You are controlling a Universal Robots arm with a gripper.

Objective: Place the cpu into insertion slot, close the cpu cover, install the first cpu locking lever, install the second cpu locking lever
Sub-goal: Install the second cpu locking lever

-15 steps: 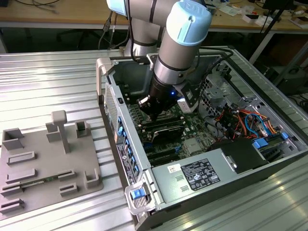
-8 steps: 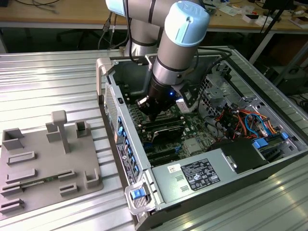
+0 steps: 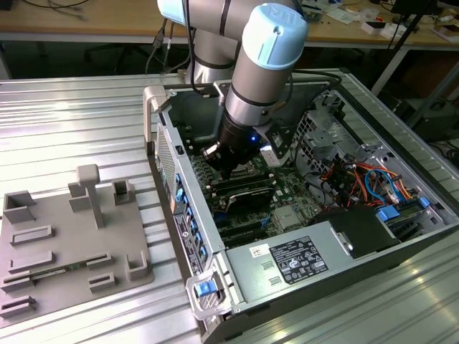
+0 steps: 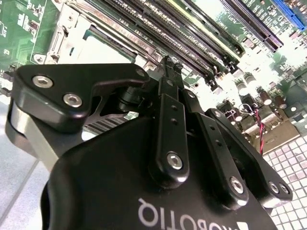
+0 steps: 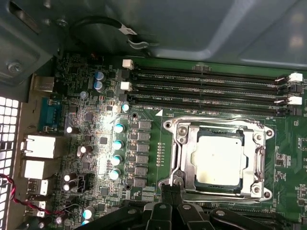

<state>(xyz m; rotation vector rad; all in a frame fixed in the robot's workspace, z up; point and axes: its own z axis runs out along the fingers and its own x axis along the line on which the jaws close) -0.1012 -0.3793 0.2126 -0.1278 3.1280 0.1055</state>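
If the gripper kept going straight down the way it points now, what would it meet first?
Probably the metal edge of the cpu cover, closed over the cpu in the insertion slot. The gripper sits right at that frame's edge in the first wrist view, though depth is unclear.

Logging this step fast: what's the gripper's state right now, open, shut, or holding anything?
Gripper: fingers shut together, holding nothing, tips at the edge of the cpu cover, which lies closed over the cpu.

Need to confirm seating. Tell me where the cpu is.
In the first wrist view, the cpu lies in the insertion slot, beside the memory slots.
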